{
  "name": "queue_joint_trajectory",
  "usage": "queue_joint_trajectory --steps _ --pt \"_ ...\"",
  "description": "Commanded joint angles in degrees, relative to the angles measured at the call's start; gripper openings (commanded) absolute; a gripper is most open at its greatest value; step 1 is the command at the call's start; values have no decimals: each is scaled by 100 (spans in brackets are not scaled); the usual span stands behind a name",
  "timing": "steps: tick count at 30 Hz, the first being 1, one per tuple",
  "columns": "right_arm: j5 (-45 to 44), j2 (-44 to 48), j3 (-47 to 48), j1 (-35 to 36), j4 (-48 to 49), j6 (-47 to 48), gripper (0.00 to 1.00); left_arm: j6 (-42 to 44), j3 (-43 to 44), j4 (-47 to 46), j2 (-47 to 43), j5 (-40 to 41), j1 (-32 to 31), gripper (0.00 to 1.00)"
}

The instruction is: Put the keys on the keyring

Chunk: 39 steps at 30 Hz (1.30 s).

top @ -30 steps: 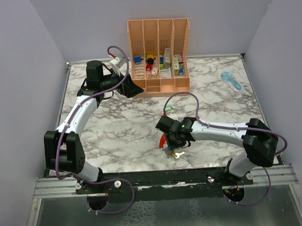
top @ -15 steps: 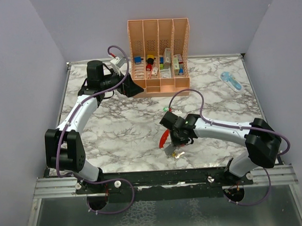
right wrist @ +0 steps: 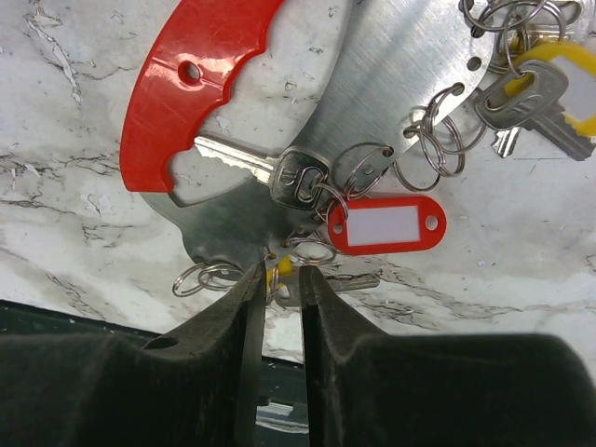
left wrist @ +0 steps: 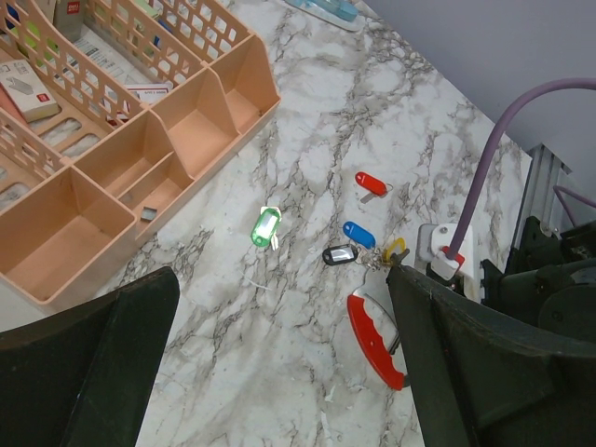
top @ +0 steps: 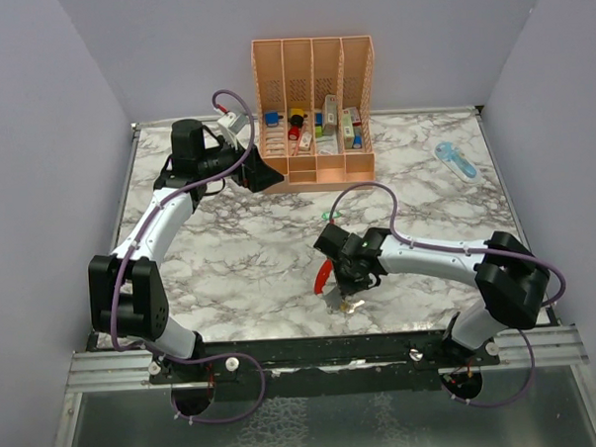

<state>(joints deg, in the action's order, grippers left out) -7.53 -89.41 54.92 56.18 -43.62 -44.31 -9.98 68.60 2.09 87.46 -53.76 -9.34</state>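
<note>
Only slightly has the right arm shifted, its wrist nudging over the key bunch near the front edge of the marble table (top: 230,256), while the left arm has stayed put beside the peach slotted organizer (top: 317,171).

The right gripper (right wrist: 277,275) points down at the keyring (right wrist: 177,84), a red curved handle on a flat metal plate that lies on the table just left of the fingers. Its jaws stand nearly together with only a slim gap. A small split ring and a yellow bit sit at the mouth of that gap; whether they are pinched cannot be told.

A red-tagged key (right wrist: 386,223) lies with its blade across the metal plate, its tag just right of the fingertips. A yellow-headed key (right wrist: 545,88) rests further right among several loose split rings.

From the left wrist view, a blue-tagged key (left wrist: 358,234) and a black-tagged key (left wrist: 340,254) lie close together near the keyring. A green-tagged key (left wrist: 266,226) lies apart from them, toward the organizer.

The left gripper (top: 264,173) hovers with its jaws spread wide, holding nothing. A long blue tool (top: 457,160) lies at the far right of the table.
</note>
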Motion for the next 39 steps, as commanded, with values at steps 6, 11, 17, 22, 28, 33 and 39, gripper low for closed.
queue_joint_trajectory --steps 6,11,17,22,28,33,39 --pt "327 77 -13 23 226 -17 16 -26 -53 -158 26 -145 3 99" --pt "153 433 333 133 24 242 21 -13 -68 -167 28 -135 3 99" --pt "167 238 652 461 -264 222 23 41 -67 -139 -9 -103 3 99" --pt "208 -99 775 831 -208 -25 25 199 6 35 -74 0 56 99" --pt "50 -271 637 867 -194 -264 26 197 202 226 -220 40 424 99" --pt "-132 -595 780 895 -294 -338 27 213 315 364 -322 74 730 99" --pt "-309 -1042 1048 920 -486 -355 27 229 282 380 -365 58 806 99"
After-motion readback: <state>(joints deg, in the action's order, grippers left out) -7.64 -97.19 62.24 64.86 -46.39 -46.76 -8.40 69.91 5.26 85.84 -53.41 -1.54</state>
